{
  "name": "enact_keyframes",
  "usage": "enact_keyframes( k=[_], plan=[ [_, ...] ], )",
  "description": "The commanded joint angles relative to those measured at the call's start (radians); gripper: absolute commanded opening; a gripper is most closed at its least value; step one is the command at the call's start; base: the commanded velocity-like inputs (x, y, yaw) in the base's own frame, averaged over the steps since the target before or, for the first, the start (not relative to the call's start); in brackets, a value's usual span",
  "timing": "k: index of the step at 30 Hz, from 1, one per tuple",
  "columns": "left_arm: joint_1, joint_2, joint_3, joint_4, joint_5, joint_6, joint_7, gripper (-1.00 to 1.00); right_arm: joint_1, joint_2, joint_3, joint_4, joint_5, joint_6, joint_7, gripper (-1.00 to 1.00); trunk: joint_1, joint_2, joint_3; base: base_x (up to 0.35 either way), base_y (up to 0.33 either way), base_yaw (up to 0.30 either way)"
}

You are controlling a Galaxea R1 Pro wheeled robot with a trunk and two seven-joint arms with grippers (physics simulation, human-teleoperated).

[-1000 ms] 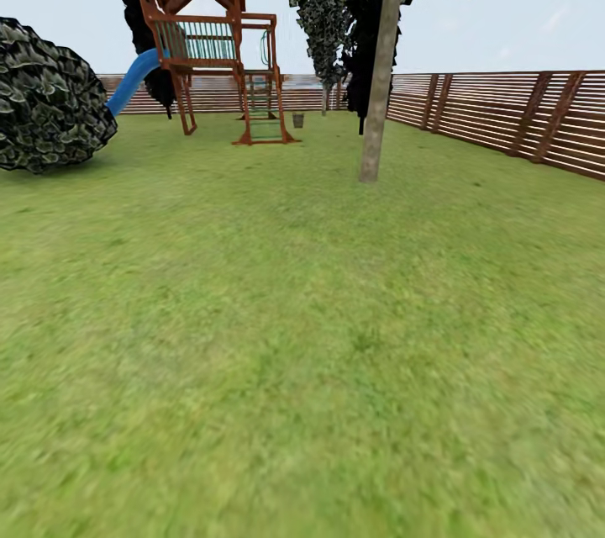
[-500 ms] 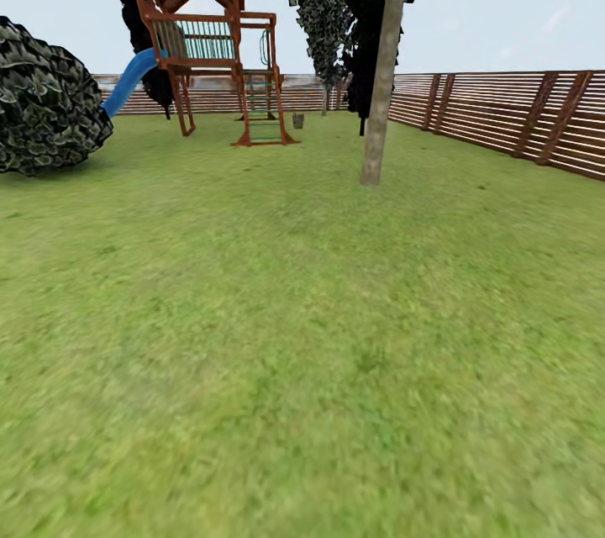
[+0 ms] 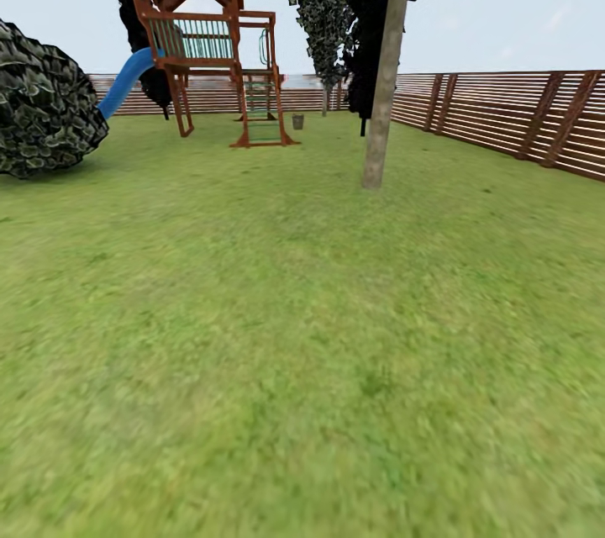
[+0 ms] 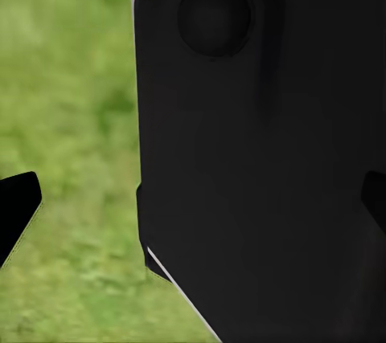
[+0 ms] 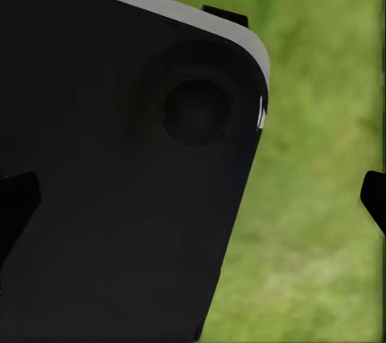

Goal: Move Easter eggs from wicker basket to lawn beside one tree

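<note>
Far off by the foot of the play frame stands the wicker basket, a tiny grey-brown bucket shape; the eggs are too small or hidden to make out. The lawn stretches from me to it. A tree with a straight pale trunk rises right of centre, nearer than the basket. My left gripper is open, one dark fingertip at each side of the left wrist view, with black robot casing and grass behind. My right gripper is open too, fingertips wide apart over casing and grass.
A wooden play frame with a blue slide stands at the back left. A large dark bush sits at the left. A brown slatted fence runs along the right and back. A thin black-trunked tree stands behind the pale one.
The whole head view has shifted slightly as the robot rolls forward: tree, bush and fence have grown a little nearer. Nothing in the garden itself has moved.
</note>
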Motion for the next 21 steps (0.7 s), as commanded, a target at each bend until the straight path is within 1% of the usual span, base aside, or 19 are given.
enact_keyframes(
  k=[1,21],
  plan=[
    [0.001,0.0,0.001,-0.001,0.001,-0.001,-0.001,1.0,-0.001,-0.001,0.007,0.001,0.0,-0.003,0.0,1.0,0.001,0.0,-0.001,0.342,0.0,0.0],
    [0.001,0.0,0.001,-0.001,0.001,-0.001,-0.001,1.0,0.0,0.0,0.007,0.0,0.0,-0.003,0.0,1.0,0.001,0.0,-0.001,0.342,0.0,0.0]
  ],
)
